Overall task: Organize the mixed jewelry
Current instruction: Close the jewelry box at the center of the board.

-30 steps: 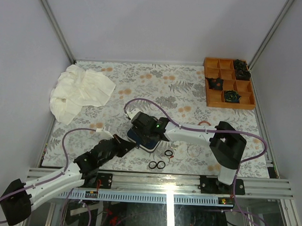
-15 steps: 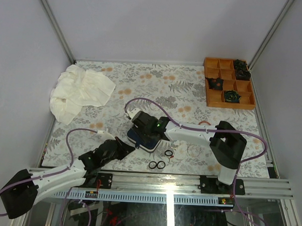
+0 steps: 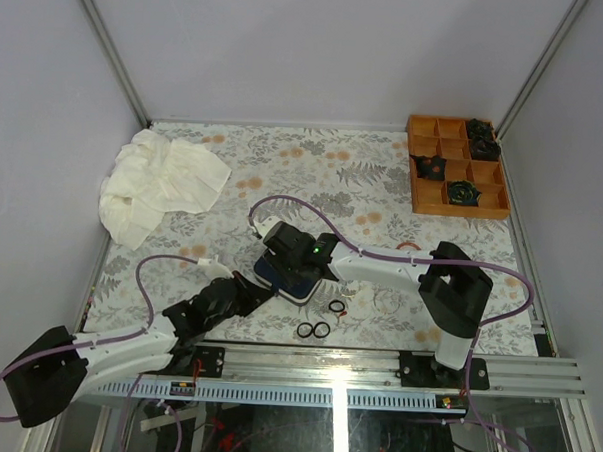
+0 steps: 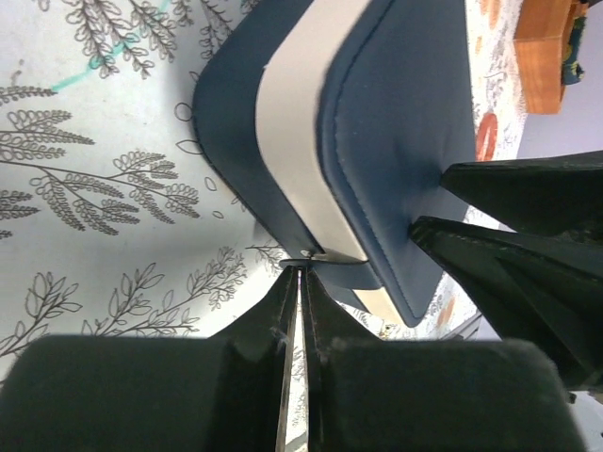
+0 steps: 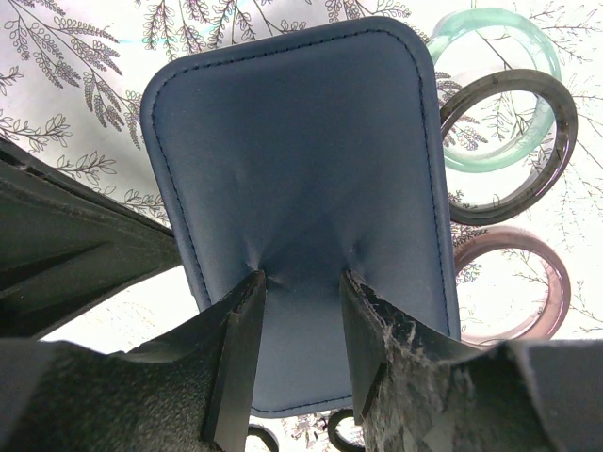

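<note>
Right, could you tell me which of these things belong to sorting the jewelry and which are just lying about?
For the job: loose rings; blue case; left hand at its seam; right hand on its lid.
Lying about: white cloth; orange tray holding dark pieces, untouched.

Left pincer (image 4: 300, 275) closed — right pincer (image 5: 301, 280) parted

no text, label, brand, number or sign can be read in any of the views.
</note>
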Action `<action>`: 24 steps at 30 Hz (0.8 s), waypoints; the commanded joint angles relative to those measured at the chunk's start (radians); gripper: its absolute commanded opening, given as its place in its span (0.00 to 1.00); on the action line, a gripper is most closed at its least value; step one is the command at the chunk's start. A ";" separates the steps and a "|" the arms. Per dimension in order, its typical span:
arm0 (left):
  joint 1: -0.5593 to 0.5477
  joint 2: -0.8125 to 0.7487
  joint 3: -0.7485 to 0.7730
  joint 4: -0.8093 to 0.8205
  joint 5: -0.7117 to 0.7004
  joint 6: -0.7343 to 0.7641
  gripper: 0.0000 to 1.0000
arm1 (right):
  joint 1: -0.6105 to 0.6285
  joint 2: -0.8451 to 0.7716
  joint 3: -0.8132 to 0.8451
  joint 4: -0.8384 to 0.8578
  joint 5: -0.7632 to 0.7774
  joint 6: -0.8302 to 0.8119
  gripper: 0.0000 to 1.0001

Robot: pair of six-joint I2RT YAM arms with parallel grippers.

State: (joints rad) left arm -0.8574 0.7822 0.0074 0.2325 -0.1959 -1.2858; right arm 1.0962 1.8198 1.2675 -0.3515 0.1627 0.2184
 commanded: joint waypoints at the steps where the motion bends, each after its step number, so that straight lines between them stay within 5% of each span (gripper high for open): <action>1: -0.007 0.042 -0.049 0.105 -0.030 -0.001 0.02 | -0.008 0.068 -0.036 -0.069 -0.032 -0.018 0.45; 13: -0.010 0.034 -0.047 0.105 -0.053 -0.004 0.02 | -0.009 0.072 -0.035 -0.067 -0.036 -0.019 0.45; 24: -0.009 0.225 -0.024 0.258 -0.039 -0.006 0.02 | -0.026 0.111 -0.027 -0.075 -0.089 -0.024 0.45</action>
State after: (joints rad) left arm -0.8597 0.9630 0.0074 0.3515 -0.2089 -1.2919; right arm 1.0885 1.8267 1.2732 -0.3557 0.1440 0.2119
